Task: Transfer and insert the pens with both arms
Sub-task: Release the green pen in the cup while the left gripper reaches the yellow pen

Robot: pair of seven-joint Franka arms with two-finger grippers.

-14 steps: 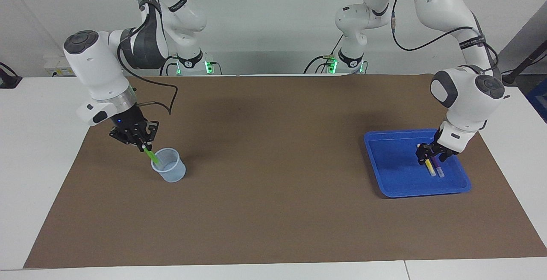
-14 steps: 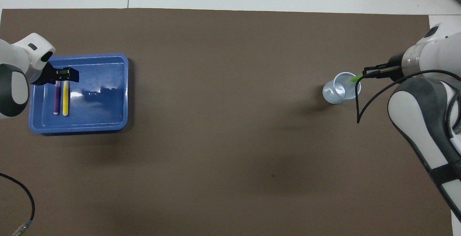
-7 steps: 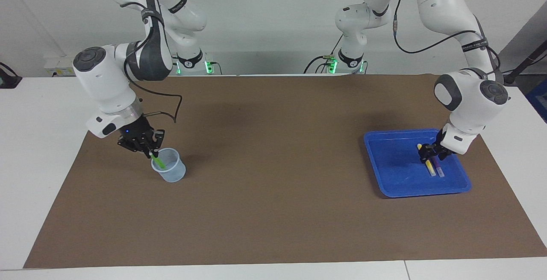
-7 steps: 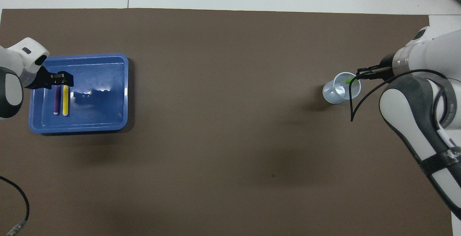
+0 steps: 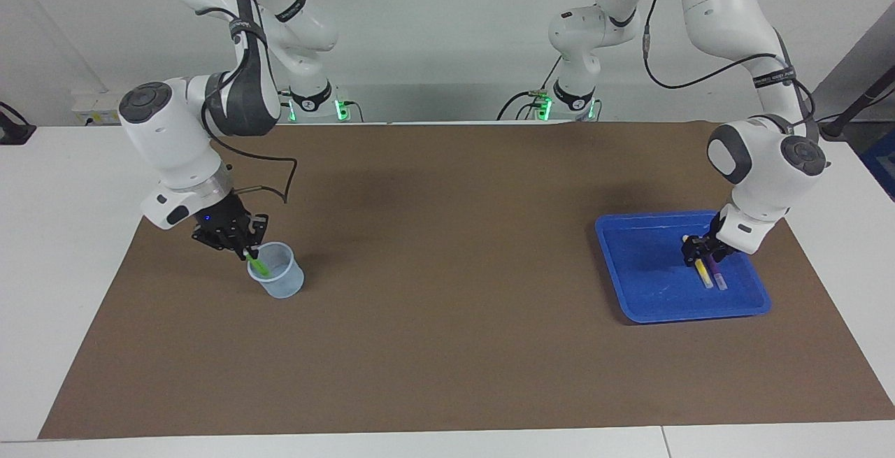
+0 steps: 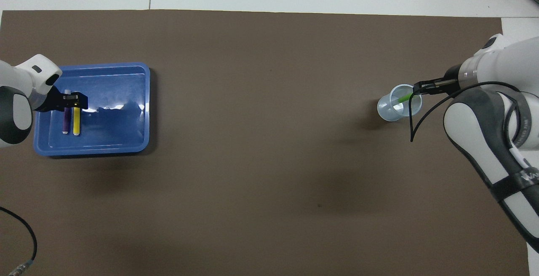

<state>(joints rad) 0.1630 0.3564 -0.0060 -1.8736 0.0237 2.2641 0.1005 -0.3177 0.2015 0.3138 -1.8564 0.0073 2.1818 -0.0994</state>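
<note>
Nearby: blue tray (image 5: 629, 304) (brown mat (image 5: 447, 346) underneath).

White table (image 5: 49, 248), brown mat (image 5: 447, 248) across it, plain pale wall (image 5: 447, 31), even light

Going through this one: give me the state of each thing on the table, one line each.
green pen: tilted, lower end inside the cup, at the right gripper.
cup: upright on the mat.
yellow pen: lying in the tray, under the left gripper.
purple pen: lying beside it.
tray: flat on the mat.
</note>
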